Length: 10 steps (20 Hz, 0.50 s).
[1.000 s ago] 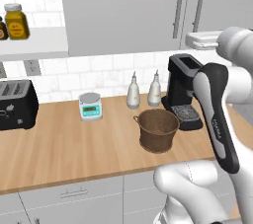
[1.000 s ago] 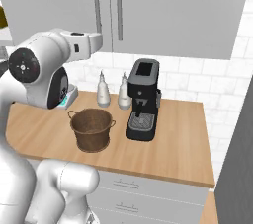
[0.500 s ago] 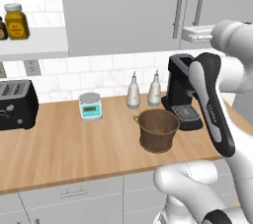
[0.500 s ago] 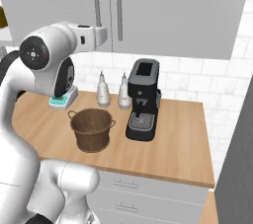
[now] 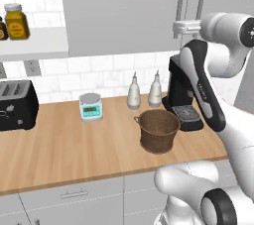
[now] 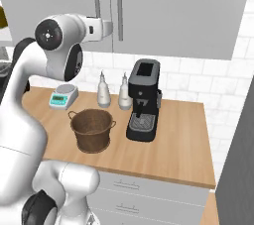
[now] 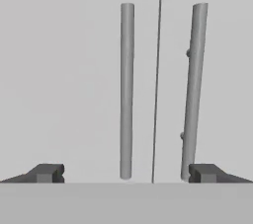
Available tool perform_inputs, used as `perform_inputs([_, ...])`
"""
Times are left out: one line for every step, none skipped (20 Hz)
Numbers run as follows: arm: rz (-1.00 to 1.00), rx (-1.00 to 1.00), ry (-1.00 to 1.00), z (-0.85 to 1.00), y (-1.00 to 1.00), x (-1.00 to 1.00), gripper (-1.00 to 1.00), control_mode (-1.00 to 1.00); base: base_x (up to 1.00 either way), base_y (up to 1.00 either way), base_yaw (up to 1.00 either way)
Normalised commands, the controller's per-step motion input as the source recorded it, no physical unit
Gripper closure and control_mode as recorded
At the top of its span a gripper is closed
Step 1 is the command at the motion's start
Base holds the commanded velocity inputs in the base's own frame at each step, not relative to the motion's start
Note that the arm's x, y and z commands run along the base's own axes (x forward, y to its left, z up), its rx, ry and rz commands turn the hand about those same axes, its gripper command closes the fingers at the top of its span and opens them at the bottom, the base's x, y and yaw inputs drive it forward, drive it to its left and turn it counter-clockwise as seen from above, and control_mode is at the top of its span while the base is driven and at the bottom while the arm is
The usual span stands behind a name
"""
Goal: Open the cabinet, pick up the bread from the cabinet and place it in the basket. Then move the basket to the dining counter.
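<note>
Hand view — end effector [image 7: 126,172] spread wide, cabinet [image 7: 64,70] handles unmarked

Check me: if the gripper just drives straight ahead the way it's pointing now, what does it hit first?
Most likely the cabinet: the open gripper faces its closed doors, with the left door's handle about midway between the fingertips and the right door's handle close by the right fingertip. Which it touches first is hard to judge.

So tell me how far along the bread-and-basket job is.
Nothing is finished yet. The grey two-door wall cabinet is shut. In hand: the open two-finger gripper faces the long vertical bar handles, touching neither. The dark brown woven basket sits empty on the wooden counter. Left: open a door, take the bread out, drop it in, carry the basket over.
</note>
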Motion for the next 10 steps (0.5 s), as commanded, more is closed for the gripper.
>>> perform_inputs([0.00, 0.00, 0.01, -0.02, 0.11, 0.47, -1.00, -1.00, 0.00, 0.00, 0.00])
perform_inputs([0.00, 0.00, 0.02, -0.04, 0.13, 0.50, -1.00, -1.00, 0.00, 0.00, 0.00])
perform_inputs([0.00, 0.00, 0.04, -0.03, 0.15, 0.54, -1.00, -1.00, 0.00, 0.00, 0.00])
perform_inputs([0.00, 0.00, 0.06, 0.00, 0.10, 0.56, -1.00, -1.00, 0.00, 0.00, 0.00])
perform_inputs([0.00, 0.00, 0.06, 0.00, 0.00, 0.52, -1.00, -1.00, 0.00, 0.00, 0.00])
perform_inputs([0.00, 0.00, 0.06, 0.00, 0.00, 0.47, -1.00, -1.00, 0.00, 0.00, 0.00])
perform_inputs([0.00, 0.00, 0.05, 0.00, 0.00, 0.43, -1.00, -1.00, 0.00, 0.00, 0.00])
perform_inputs([0.00, 0.00, 0.05, 0.00, 0.00, 0.43, -1.00, -1.00, 0.00, 0.00, 0.00])
perform_inputs([0.00, 0.00, 0.03, 0.00, 0.00, 0.43, -1.00, -1.00, 0.00, 0.00, 0.00])
perform_inputs([0.00, 0.00, 0.00, -0.02, 0.00, 0.45, -1.00, -1.00, 0.00, 0.00, 0.00])
